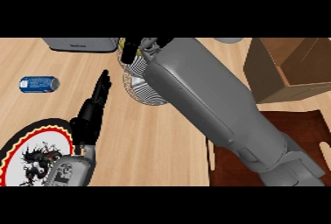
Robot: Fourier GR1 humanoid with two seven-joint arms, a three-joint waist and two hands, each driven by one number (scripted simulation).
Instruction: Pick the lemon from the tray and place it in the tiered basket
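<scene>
Right hand is above the basket, largely hidden by its own forearm; grip cannot be told. Lemon shows as a yellow sliver against it. Left hand is flat and empty. Risk: an off-centre release would send the lemon rolling onto the counter.

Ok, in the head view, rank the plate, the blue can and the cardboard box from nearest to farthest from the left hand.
1. Plate, lower left, right beside the left hand.
2. Blue can, off to its left.
3. Cardboard box, far upper right.
</scene>
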